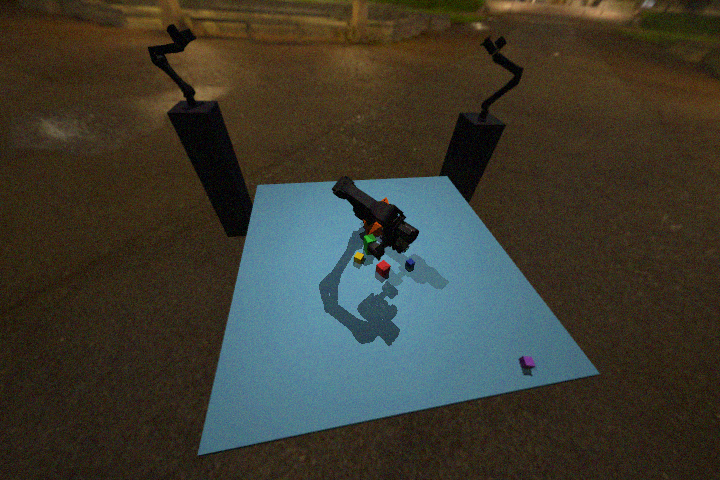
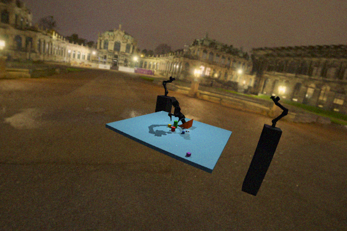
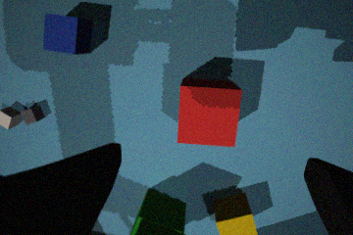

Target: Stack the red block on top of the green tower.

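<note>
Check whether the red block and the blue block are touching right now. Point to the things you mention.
Apart. The wrist view shows it: a strip of mat separates the red block [image 1: 383,268] [image 2: 173,129] [image 3: 209,116] from the blue block [image 1: 409,262] [image 2: 182,132] [image 3: 61,33].

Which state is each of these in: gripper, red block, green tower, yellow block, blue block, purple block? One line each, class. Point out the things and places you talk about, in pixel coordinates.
Gripper [image 3: 214,161]: open, holding nothing
Red block [image 1: 383,267] [image 2: 173,129] [image 3: 209,117]: on the mat, unstacked
Green tower [image 1: 369,243] [image 2: 175,124] [image 3: 164,215]: standing
Yellow block [image 1: 359,258] [image 2: 169,125] [image 3: 236,225]: on the mat
Blue block [image 1: 409,263] [image 2: 182,132] [image 3: 61,33]: on the mat
Purple block [image 1: 527,362] [image 2: 188,154]: on the mat
</note>
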Motion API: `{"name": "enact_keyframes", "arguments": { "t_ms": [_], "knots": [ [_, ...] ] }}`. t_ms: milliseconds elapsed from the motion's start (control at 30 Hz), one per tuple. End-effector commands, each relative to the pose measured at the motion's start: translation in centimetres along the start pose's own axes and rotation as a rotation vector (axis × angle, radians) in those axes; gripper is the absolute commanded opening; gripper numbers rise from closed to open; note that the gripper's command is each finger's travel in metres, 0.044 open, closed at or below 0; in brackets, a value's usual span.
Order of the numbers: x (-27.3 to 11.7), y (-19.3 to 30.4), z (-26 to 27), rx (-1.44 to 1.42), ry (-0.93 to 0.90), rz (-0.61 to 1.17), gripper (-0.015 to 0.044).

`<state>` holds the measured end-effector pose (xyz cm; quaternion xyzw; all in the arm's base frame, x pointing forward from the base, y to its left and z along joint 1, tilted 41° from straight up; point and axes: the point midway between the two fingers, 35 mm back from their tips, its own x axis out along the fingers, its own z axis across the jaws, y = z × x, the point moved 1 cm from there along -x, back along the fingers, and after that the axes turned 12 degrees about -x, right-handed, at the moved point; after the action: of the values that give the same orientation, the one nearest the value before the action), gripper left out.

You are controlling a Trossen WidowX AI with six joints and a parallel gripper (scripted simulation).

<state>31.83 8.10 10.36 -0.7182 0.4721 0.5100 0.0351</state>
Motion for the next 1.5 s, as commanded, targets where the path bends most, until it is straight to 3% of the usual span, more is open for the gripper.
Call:
{"name": "enact_keyframes", "arguments": {
  "t_ms": [0,233,1467],
  "knots": [
    [1.7,-0.1,0.1,-0.007,0.003,0.008,0.044],
    [5.5,0.2,-0.1,-0.006,0.005,0.009,0.044],
    [10.7,0.2,-0.3,-0.005,0.008,0.01,0.044]
  ]
}}
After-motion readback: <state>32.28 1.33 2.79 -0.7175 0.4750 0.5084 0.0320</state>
